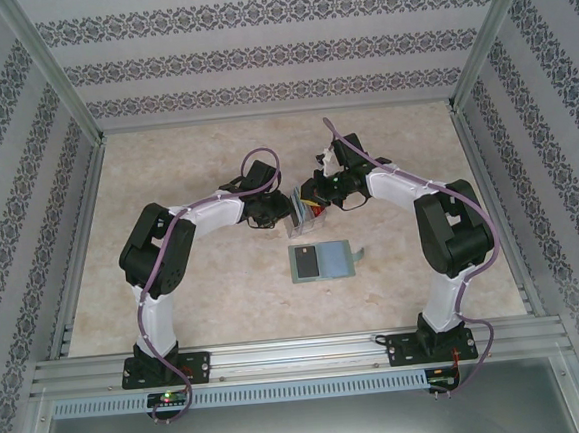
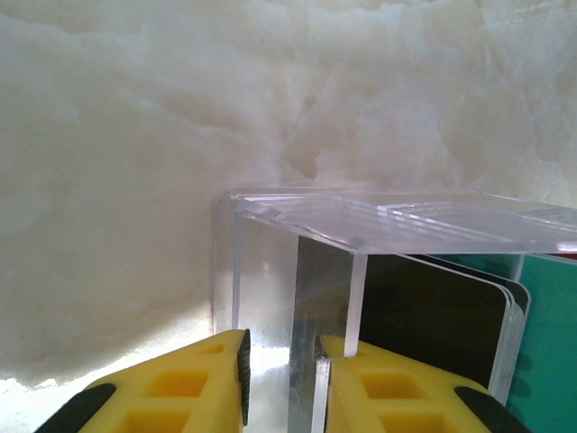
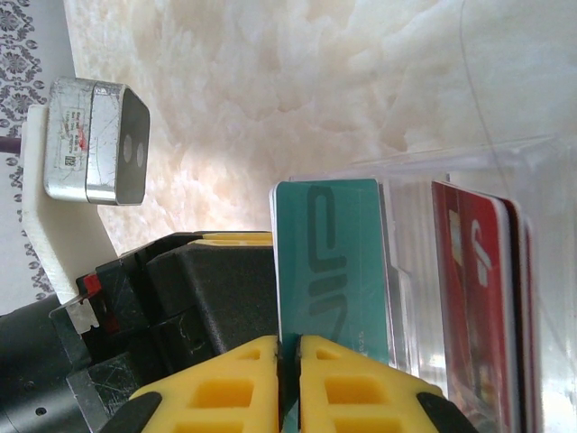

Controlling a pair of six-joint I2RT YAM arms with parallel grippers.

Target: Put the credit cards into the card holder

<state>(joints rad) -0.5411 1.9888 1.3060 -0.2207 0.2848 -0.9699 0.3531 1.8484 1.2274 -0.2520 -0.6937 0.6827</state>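
Observation:
A clear box point(image 1: 305, 207) with coloured credit cards stands between the two grippers at mid table. My left gripper point(image 2: 281, 379) is shut on one clear wall of the box point(image 2: 379, 216); a dark card point(image 2: 433, 316) and a teal card point(image 2: 552, 325) stand inside. My right gripper point(image 3: 288, 361) is shut on the upper edge of the teal card point(image 3: 334, 262), which stands upright beside the box wall. Red cards point(image 3: 473, 298) sit further right in the box. The grey-green card holder point(image 1: 308, 262) lies flat on the table nearer the arm bases.
A pale flat piece point(image 1: 344, 256) lies against the holder's right side. The left arm's black wrist point(image 3: 207, 298) and its silver camera point(image 3: 95, 144) are close to my right fingers. Metal rails point(image 1: 300, 354) edge the table.

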